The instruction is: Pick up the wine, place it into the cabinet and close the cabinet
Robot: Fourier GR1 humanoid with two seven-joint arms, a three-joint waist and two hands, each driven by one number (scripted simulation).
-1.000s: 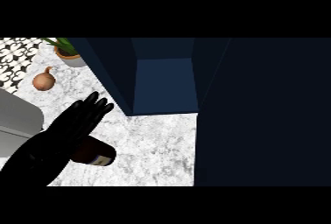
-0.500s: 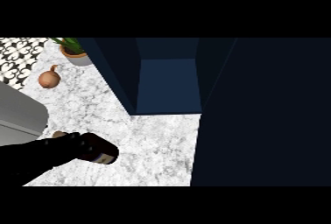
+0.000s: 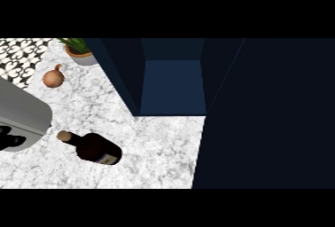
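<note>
The wine (image 3: pixel 91 148) sits on the counter (image 3: pixel 163 150), apart from the left hand (image 3: pixel 9 138), at its 4 o'clock; whether that hand is open or closed cannot be told.

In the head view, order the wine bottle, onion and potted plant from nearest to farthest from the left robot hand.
1. Wine bottle, lying right of the left robot hand.
2. Onion, farther back.
3. Potted plant, back edge.
</note>
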